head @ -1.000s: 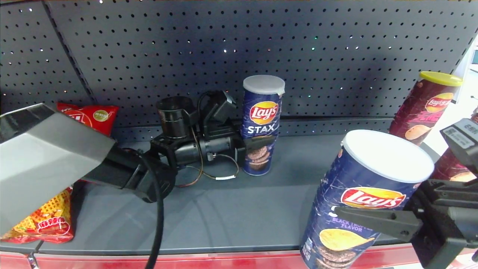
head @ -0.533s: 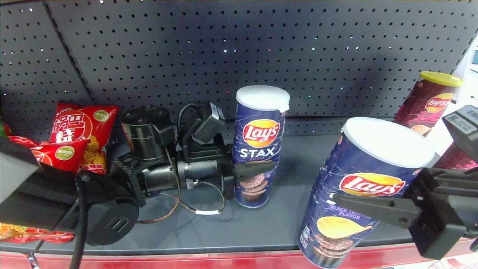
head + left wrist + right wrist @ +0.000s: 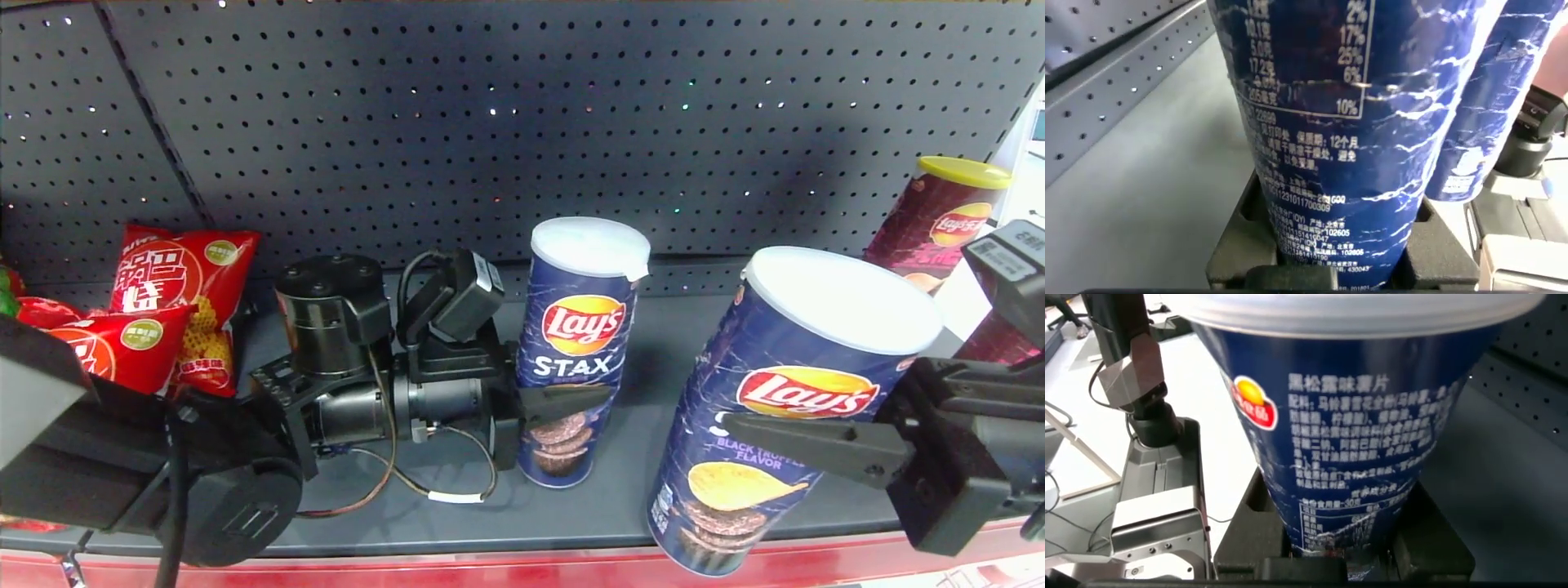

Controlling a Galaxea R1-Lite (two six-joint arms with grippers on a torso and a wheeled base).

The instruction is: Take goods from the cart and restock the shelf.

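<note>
Behind the left gripper (image 3: pixel 571 407) we've got a dark grey pegboard wall (image 3: pixel 490 122), with tiny specks of light poking through its holes. The grey shelf deck (image 3: pixel 457 523) sits under that gripper, with a red strip (image 3: pixel 490 569) along its front. Past the right gripper (image 3: pixel 759 433) there's a bright white gap (image 3: pixel 1030 122).

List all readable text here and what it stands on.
"Lay's STAX": upright dark blue cardboard chip tube.
"Lay's", "BLACK TRUFFLE FLAVOR", "黑松露味薯片": tilted dark blue cardboard chip tube.
"Lay's": maroon chip tube with yellow lid.
"17%", "25%", "10%": upright tube's back.
Red snack bags: print too small.
</note>
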